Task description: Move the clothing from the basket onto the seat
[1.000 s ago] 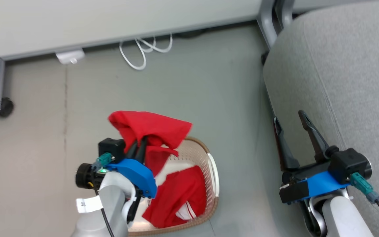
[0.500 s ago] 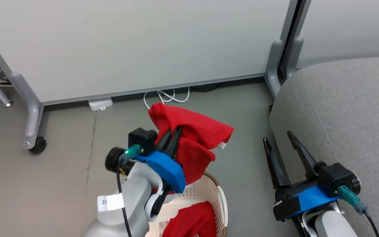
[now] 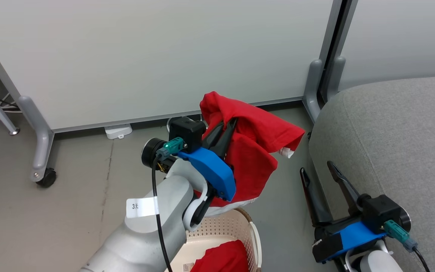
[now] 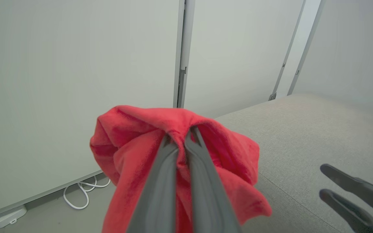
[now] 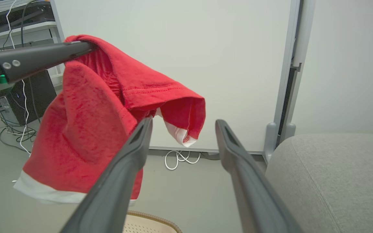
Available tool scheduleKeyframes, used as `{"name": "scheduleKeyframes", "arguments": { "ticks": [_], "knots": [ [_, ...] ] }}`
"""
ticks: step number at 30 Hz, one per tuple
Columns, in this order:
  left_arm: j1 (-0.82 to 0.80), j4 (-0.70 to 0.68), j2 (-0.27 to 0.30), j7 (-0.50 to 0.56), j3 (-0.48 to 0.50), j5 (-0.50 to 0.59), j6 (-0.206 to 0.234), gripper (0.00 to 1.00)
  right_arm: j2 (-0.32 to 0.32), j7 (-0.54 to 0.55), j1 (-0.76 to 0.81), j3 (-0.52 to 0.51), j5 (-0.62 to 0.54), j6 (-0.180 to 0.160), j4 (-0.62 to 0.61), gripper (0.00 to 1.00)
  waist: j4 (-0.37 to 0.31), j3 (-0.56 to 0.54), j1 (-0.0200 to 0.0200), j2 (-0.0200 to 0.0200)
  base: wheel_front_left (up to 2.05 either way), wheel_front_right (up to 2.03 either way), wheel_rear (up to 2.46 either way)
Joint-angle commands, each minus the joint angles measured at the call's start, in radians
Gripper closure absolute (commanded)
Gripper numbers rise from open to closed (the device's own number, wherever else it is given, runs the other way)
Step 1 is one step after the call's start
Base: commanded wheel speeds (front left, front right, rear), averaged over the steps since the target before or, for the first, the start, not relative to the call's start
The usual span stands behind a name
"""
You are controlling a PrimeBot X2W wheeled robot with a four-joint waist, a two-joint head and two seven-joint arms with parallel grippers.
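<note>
A: Lifted higher than a second ago, one red garment [image 3: 255, 151] now hangs above the basket [image 3: 223, 226], closer to the seat [image 3: 398, 143]. What holds it?
B: The left end effector [image 3: 228, 124], at the centre of the frame, has its fingers pinched tight on a fold near the garment's top. White trim hangs at the hem.
A: And the other garment [image 3: 225, 258]?
B: It lies in the basket, bottom centre, partly cut off by the frame edge.
A: The right end effector [image 3: 316, 167]?
B: It is at lower right with its fingers spread wide, holding nothing. It sits just beside the front edge of the grey seat, which fills the right of the frame.
</note>
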Motion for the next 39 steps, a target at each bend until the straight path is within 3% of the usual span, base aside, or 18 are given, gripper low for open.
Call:
{"name": "scheduleKeyframes", "arguments": {
  "ticks": [1, 12, 20, 30, 39],
  "knots": [
    [-0.019, 0.001, 0.001, 0.002, -0.016, -0.021, 0.01, 1.0, -0.003, 0.002, 0.016, 0.005, 0.01, 0.0, -0.001, 0.0, -0.004, -0.001, 0.0001, -0.0001, 0.0, 0.0, 0.0],
    [-0.052, 0.016, 0.0, -0.011, -0.076, -0.078, 0.033, 1.0, -0.003, 0.012, 0.015, 0.021, 0.009, 0.0, 0.001, 0.0, -0.012, 0.007, 0.0001, -0.0001, 0.0, 0.0, 0.0],
    [-0.066, 0.017, 0.0, -0.015, -0.116, -0.107, 0.036, 1.0, -0.003, 0.059, -0.04, 0.097, 0.011, 0.0, 0.039, 0.0, -0.008, 0.026, 0.0001, -0.0001, 0.0, 0.0, 0.0],
    [-0.079, 0.008, 0.0, -0.021, -0.144, -0.14, 0.04, 1.0, -0.003, 0.134, -0.176, 0.196, 0.023, 0.0, 0.183, 0.0, 0.003, 0.046, 0.0001, -0.0001, 0.0, 0.0, 0.0],
    [-0.077, -0.001, 0.0, -0.022, -0.18, -0.162, 0.036, 1.0, -0.005, 0.127, -0.325, 0.319, 0.085, 0.0, 0.355, 0.0, 0.008, 0.049, 0.0001, -0.0001, 0.0, 0.0, 0.0]
  ]
}}
